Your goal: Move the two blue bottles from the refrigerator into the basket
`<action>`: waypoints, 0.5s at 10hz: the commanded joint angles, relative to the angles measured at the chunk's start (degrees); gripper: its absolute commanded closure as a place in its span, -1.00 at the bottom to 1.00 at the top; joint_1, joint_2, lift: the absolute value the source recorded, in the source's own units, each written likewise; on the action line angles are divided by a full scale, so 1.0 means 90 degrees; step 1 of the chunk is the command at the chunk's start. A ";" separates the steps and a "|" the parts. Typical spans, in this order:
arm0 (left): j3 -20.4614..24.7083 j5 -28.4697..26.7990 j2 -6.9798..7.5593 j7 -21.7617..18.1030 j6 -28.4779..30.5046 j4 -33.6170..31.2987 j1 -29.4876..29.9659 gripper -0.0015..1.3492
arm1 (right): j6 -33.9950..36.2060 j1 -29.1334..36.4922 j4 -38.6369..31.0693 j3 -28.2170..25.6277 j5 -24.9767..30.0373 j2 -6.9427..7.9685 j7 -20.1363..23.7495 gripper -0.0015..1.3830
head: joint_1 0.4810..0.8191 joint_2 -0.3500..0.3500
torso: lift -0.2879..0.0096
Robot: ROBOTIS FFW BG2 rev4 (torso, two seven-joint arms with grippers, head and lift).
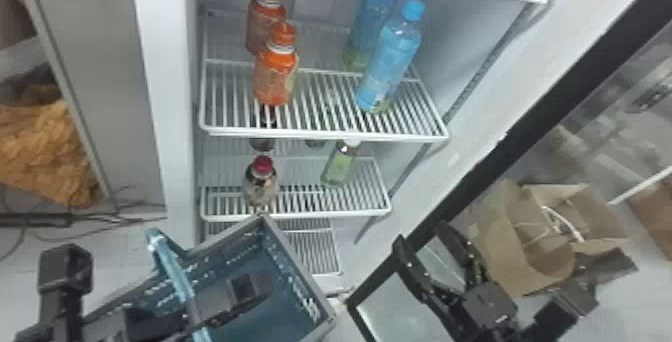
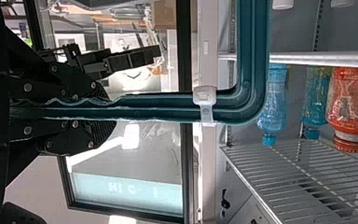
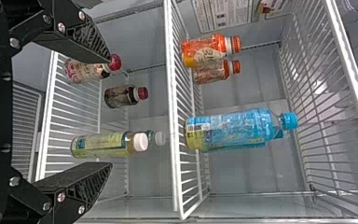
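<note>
My left end effector (image 2: 109,107) grips the basket (image 2: 254,56); reaching off-centre, my partly open right end effector (image 3: 110,113) could shove the front blue bottle (image 1: 392,58) on the shelf (image 1: 325,135) into the rear blue bottle (image 1: 371,21).

Two blue bottles (image 1: 392,56), two orange (image 1: 276,78), two red-capped (image 3: 85,71), two pale-capped (image 3: 103,144); one basket (image 1: 296,278).

Inside the refrigerator (image 1: 155,91), two juice bottles (image 1: 275,78) were placed on a shelf (image 1: 325,136) at left, one behind the other; two drink bottles (image 1: 392,58) were likewise arranged at right. More bottles (image 1: 340,165) were held on the shelf below (image 1: 310,213). The basket (image 1: 300,271) was positioned before them.
</note>
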 commanded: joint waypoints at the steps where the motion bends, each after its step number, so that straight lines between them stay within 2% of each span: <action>1: 0.0007 0.0007 0.0000 0.0000 0.0000 0.0000 0.0008 0.78 | 0.0000 -0.0003 -0.0001 0.0000 -0.0001 0.0004 0.0002 -0.59 | 0.27 -1.00 | 0.87; 5: 0.0007 -0.0006 0.0000 0.0010 0.0000 0.0000 0.0008 0.78 | 0.0000 -0.0019 0.0014 0.0000 -0.0013 -0.0006 0.0002 -0.59 | 0.27 -1.00 | 0.87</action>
